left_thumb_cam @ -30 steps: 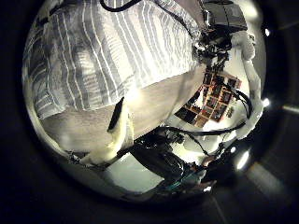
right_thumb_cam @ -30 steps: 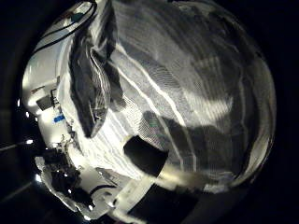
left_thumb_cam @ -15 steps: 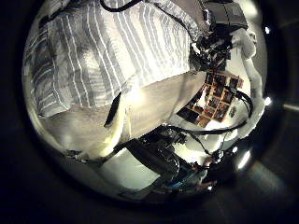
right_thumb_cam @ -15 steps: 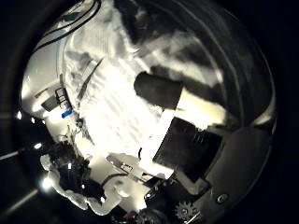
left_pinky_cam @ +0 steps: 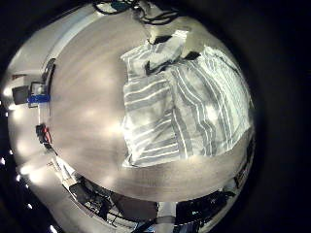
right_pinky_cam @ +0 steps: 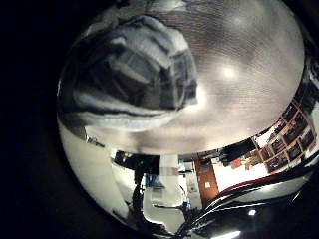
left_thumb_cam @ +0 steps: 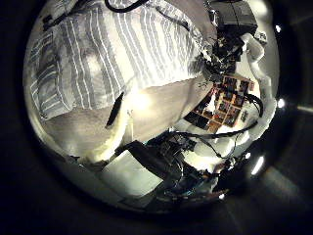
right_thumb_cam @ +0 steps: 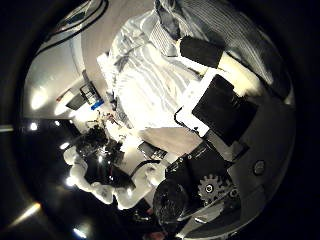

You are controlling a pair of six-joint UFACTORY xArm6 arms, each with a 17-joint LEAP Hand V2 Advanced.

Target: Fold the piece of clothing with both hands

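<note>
- Right hand point(right_thumb_cam: 215, 110) is still at the striped shirt point(left_pinky_cam: 180, 97); its fingers now look curled, holding cloth.
- Left hand's state cannot be told.
- Grip both corners evenly against the bench point(left_pinky_cam: 83, 92) for a straight fold.

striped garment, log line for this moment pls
item: striped garment | state: spread on table, partly rumpled | left hand: cannot be told | right hand: fingers at cloth

We saw that the piece of clothing point(left_pinky_cam: 180, 102) was striped, light bands alternating with darker ones, and the desk point(left_pinky_cam: 83, 116) showed a fine wood-like grain.
</note>
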